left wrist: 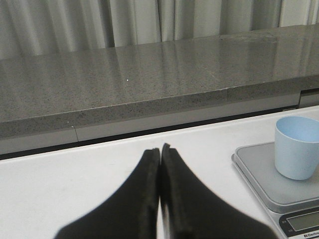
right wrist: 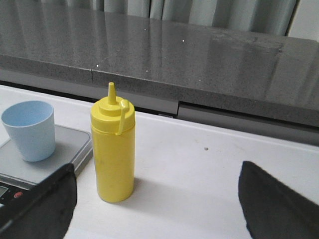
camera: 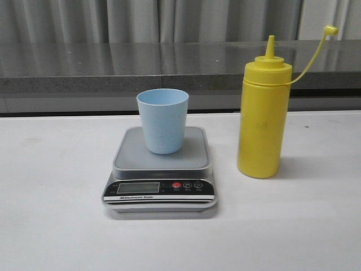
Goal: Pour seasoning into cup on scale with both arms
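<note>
Your left claw [left wrist: 160, 152] was pinched shut on nothing, right claw [right wrist: 157, 191] spread wide. Tall yellow plastic squeeze bottle [camera: 263, 116] stood right of centre; pale blue plastic cup [camera: 163, 120] sat centre-frame on the silver-grey scale [camera: 161, 172].

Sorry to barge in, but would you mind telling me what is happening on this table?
Nothing is being handled yet. The pale blue cup stands upright on the scale, and the yellow seasoning bottle stands on the table beside it, uncapped. The left gripper is shut and empty; the right gripper is open, facing the bottle.
</note>
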Controlling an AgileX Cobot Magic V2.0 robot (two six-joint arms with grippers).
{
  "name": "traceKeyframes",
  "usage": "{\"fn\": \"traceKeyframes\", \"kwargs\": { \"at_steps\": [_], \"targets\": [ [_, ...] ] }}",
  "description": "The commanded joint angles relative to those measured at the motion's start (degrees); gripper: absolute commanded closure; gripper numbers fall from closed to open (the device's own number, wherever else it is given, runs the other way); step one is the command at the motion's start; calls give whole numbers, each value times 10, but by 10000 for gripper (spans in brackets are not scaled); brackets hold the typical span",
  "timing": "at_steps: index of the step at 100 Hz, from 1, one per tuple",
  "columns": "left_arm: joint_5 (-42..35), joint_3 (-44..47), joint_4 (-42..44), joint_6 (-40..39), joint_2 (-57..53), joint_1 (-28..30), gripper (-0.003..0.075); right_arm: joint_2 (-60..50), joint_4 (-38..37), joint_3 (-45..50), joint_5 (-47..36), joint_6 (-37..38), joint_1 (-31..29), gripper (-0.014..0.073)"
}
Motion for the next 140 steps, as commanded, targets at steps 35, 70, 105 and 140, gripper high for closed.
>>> {"fn": "traceKeyframes", "kwargs": {
  "at_steps": [35, 70, 105, 140],
  "targets": [
    [-44, -18, -1, -2, 4, 2, 740, -65, 2, 17, -55, -4, -4, -48],
    [-44, -18, -1, -2, 4, 2, 740, -65, 2, 17, -55, -4, -4, 618],
    [-44, -18, -1, -2, 4, 2, 740, -65, 2, 17, -55, -4, -4, 661],
    [-44, -18, -1, -2, 4, 2, 740, -65, 2, 17, -54, -4, -4, 661]
  ]
}}
